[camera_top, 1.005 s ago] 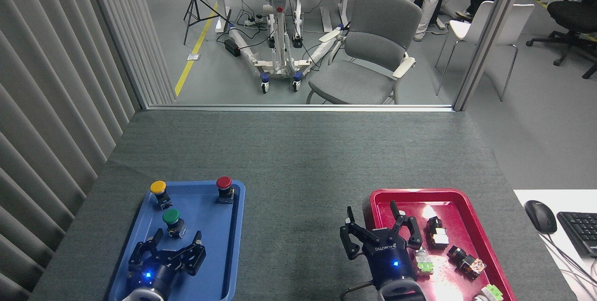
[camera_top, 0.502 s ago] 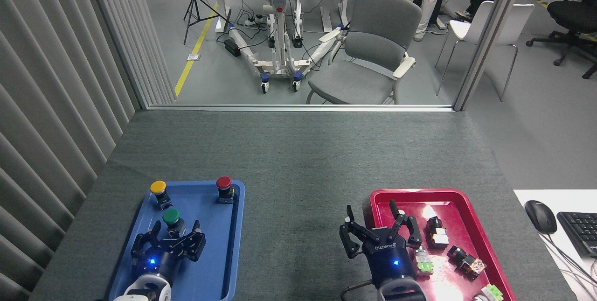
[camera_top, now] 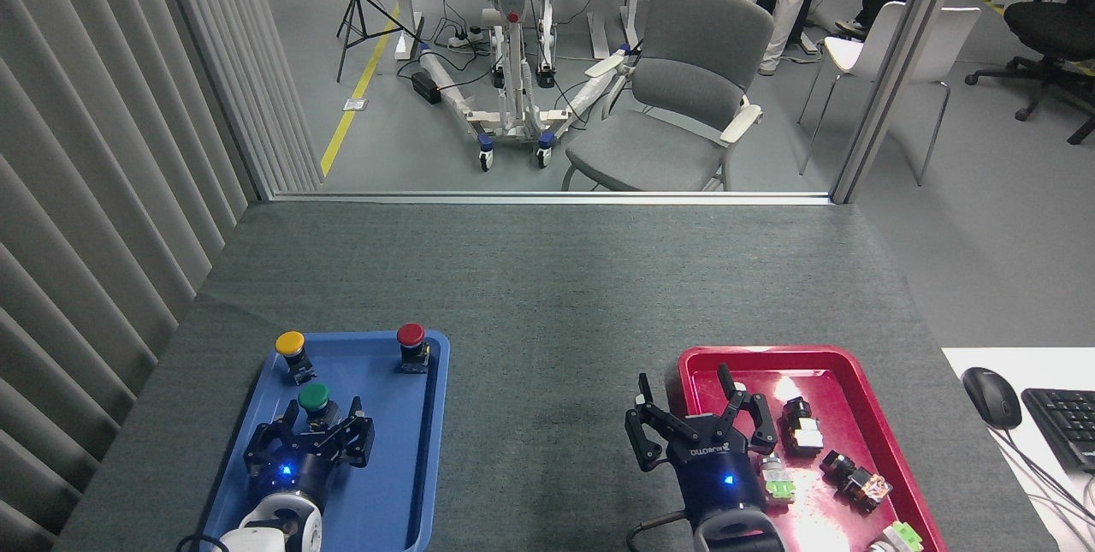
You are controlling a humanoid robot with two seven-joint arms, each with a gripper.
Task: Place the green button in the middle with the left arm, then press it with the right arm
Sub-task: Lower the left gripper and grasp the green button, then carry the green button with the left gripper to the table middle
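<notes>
The green button [camera_top: 314,398] stands upright in the blue tray [camera_top: 389,449], at the tray's left half. My left gripper [camera_top: 322,421] is open with its fingers on either side of the button's base, the green cap showing just above them. The grey mat [camera_top: 547,304] in the middle of the table lies bare between the two trays. My right gripper [camera_top: 689,415] stands open over the left edge of the red tray [camera_top: 697,359], nothing between its fingers.
A yellow button [camera_top: 291,345] and a red button [camera_top: 411,336] stand at the far end of the blue tray. Several small switch parts [camera_top: 804,432] lie in the red tray. A mouse [camera_top: 991,396] and a keyboard [camera_top: 1065,424] sit at the right.
My left gripper has moved forward across the blue tray until its open fingers flank the green button. The right gripper has barely shifted.
</notes>
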